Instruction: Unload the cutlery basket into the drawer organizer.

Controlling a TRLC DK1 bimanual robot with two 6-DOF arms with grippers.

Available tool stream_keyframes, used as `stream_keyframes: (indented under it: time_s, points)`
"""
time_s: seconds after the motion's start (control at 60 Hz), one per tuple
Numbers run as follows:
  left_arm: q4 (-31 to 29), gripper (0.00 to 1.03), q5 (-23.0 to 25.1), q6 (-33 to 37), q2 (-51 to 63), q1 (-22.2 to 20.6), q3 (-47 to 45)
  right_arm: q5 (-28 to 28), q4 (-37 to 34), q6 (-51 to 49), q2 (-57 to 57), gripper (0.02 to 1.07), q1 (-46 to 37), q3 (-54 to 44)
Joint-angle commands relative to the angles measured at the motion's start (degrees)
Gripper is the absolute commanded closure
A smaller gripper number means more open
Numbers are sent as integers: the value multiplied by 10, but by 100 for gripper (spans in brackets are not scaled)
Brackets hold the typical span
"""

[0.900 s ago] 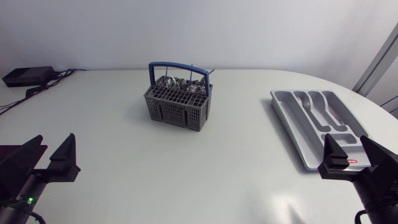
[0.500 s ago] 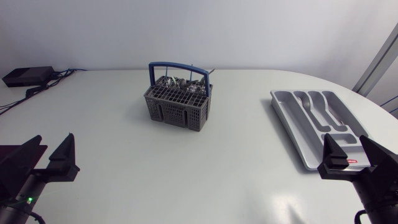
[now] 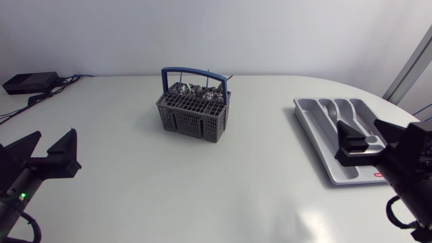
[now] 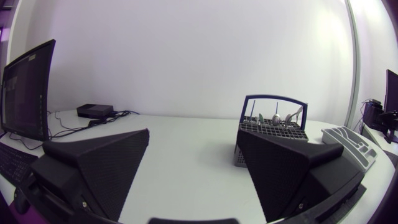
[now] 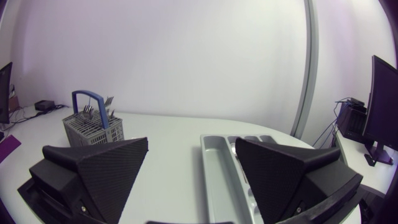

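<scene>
A grey cutlery basket (image 3: 194, 113) with a blue handle stands at the back middle of the table, with several metal pieces upright in it. The grey drawer organizer (image 3: 322, 128) lies at the right. My left gripper (image 3: 48, 143) is open near the front left, far from the basket. My right gripper (image 3: 362, 129) is open above the organizer's near end and hides part of it. From the left wrist, the basket (image 4: 272, 138) is ahead of the open left gripper (image 4: 194, 134). From the right wrist, the organizer (image 5: 219, 168) lies just ahead of the open right gripper (image 5: 191, 143), the basket (image 5: 93, 126) farther off.
A black box (image 3: 30, 82) with cables sits at the back left corner of the table. Bare white tabletop (image 3: 202, 182) stretches between the basket and both grippers.
My right gripper has moved away from the front edge and over the organizer's near end. My left gripper has shifted slightly left and back. The basket and organizer have not moved.
</scene>
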Motion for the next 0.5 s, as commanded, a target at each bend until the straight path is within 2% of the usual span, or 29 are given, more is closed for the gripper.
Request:
stream_keyframes:
  time_s: [0.0, 0.067, 0.183, 0.35, 0.483]
  points:
    - [10, 6, 1, 7, 62, -8, 38, 27, 12, 17, 61, 6, 47, 27]
    - [10, 10, 1, 9, 99, -10, 52, 51, 16, 22, 109, 6, 72, 47]
    - [-1, 12, -1, 11, 187, -34, 93, 47, 7, 39, 214, 6, 101, 100]
    - [-32, 11, -1, 8, 357, -43, 195, -12, 23, 57, 365, 6, 109, 168]
    - [-77, 11, -3, 27, 468, -49, 280, -43, 25, 58, 437, 6, 122, 222]
